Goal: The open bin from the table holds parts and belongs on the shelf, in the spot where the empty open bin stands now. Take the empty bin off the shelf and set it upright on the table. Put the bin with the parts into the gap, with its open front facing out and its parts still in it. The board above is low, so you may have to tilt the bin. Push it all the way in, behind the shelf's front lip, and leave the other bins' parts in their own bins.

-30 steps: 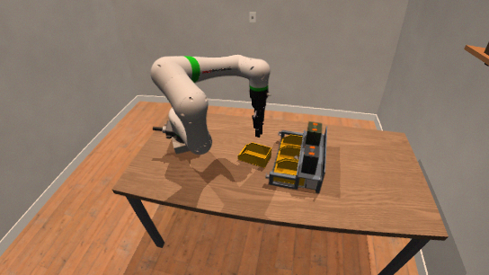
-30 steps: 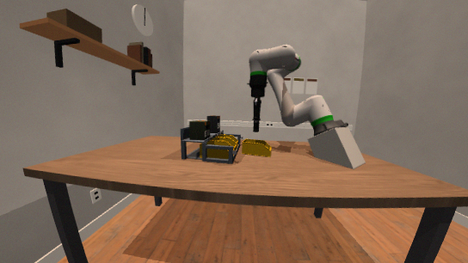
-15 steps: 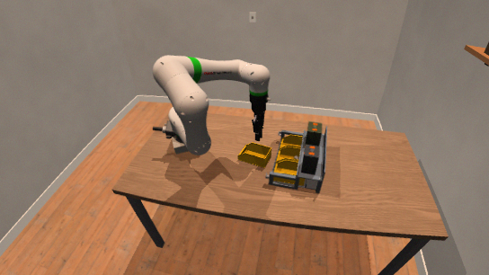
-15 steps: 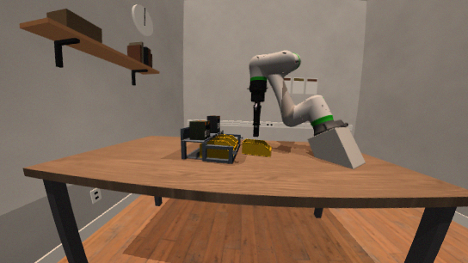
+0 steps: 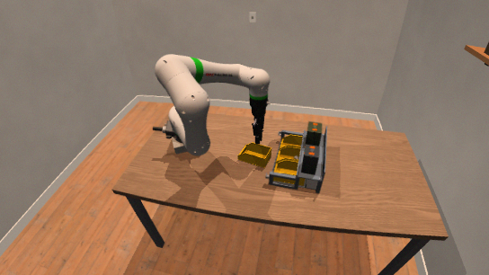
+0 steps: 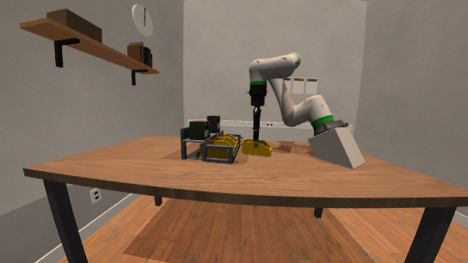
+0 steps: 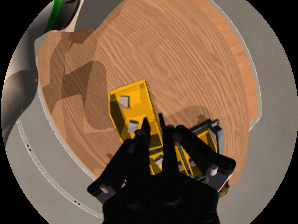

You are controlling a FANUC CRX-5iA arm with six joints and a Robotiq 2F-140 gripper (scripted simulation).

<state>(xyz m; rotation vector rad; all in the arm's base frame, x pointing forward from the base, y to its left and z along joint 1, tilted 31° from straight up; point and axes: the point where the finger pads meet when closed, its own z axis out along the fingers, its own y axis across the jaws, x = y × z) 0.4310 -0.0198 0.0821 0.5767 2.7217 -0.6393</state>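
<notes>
Hanging narrowly open and holding nothing, the gripper (image 5: 257, 142) (image 6: 255, 139) (image 7: 154, 121) is at the far side of the table bin (image 5: 254, 158) (image 6: 256, 149) (image 7: 140, 102) in the top view, left of the shelf (image 5: 284, 183) (image 6: 218, 161) (image 7: 220, 137). Exterior: its fingertips overlap the bin's upper edge. Wrist: they straddle one wall; grey parts (image 7: 124, 102) lie inside.

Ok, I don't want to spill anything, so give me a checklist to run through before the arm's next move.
1. Table bin upright: ok.
2. Parts in it: ok, at least two grey parts visible.
3. Gripper empty: ok, fingertips slightly apart.
4. Fingertips clear of the table bin: cannot tell, the views overlap them.
5. Slot freed on the shelf: not ok, three bins fill the row.
6. Empty bin identified: cannot tell, interiors largely hidden.
</notes>
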